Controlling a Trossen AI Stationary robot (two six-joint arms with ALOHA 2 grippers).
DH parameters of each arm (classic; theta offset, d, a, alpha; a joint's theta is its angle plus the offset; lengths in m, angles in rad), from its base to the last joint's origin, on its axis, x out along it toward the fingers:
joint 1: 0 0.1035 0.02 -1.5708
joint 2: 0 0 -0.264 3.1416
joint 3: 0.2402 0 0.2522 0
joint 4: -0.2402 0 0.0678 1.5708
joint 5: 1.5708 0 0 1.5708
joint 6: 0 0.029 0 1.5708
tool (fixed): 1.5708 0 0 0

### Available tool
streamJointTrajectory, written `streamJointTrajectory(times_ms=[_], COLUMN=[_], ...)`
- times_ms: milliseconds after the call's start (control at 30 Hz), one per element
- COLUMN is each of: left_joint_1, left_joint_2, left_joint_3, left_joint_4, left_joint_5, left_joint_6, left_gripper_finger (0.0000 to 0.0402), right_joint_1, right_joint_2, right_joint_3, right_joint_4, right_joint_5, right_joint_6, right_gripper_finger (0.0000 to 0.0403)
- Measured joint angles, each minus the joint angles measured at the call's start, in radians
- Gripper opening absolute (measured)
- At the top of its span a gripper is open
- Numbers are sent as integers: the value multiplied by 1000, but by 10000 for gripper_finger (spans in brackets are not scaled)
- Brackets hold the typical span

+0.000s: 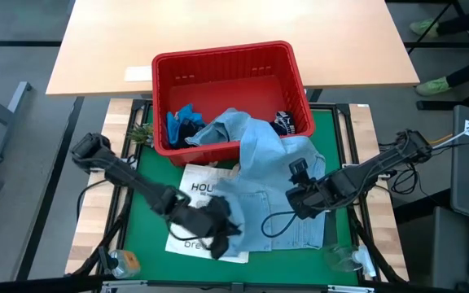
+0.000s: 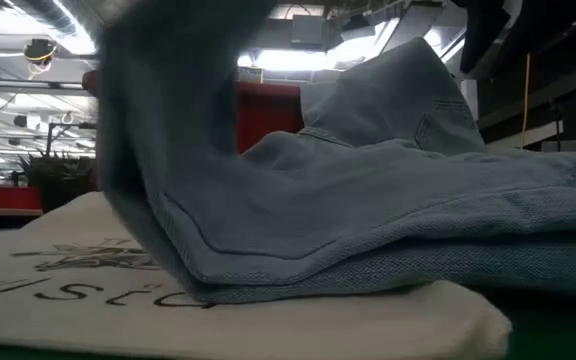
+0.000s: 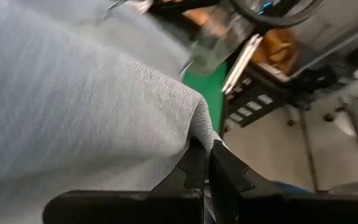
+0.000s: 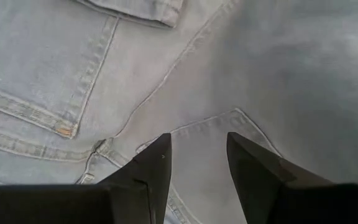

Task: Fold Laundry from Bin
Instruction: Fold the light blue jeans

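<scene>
Denim shirt [image 3: 73, 112] edge in left gripper [image 3: 205, 163] jaws' tight pinch.

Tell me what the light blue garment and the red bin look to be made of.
Light blue garment: looks like denim, a matte woven cotton with visible twill weave and stitched seams. Red bin: apparently molded plastic, smooth with a slight sheen, slotted sides and a thick rim.

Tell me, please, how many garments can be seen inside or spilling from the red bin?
4: a bright blue garment and a dark one inside at left, a dark navy one inside at right, the denim shirt spilling over the front rim. More may lie underneath.
</scene>
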State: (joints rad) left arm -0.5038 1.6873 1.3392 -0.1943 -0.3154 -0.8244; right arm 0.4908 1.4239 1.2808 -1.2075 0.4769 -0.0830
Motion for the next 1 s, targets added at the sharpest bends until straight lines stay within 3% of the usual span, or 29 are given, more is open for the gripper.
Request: streamJointTrajectory(times_ms=[267,533,800,1000], left_joint_1=[107,170,175,180], left_joint_2=[124,256,422,509], left_joint_3=[0,3,243,369], left_joint_4=[342,659,676,521], left_joint_5=[139,242,316,293], left_joint_6=[145,165,235,248], left_gripper_finger=[0,0,0,0], right_joint_1=[0,0,0,0], right_joint_2=[-115,-229,-272,-271], right_joint_3=[0,0,1,1], right_joint_4=[2,5,11,14], right_joint_5=[11,79,136,118], right_joint_6=[0,-1,0,4], right_gripper_finger=[154,154,154,154])
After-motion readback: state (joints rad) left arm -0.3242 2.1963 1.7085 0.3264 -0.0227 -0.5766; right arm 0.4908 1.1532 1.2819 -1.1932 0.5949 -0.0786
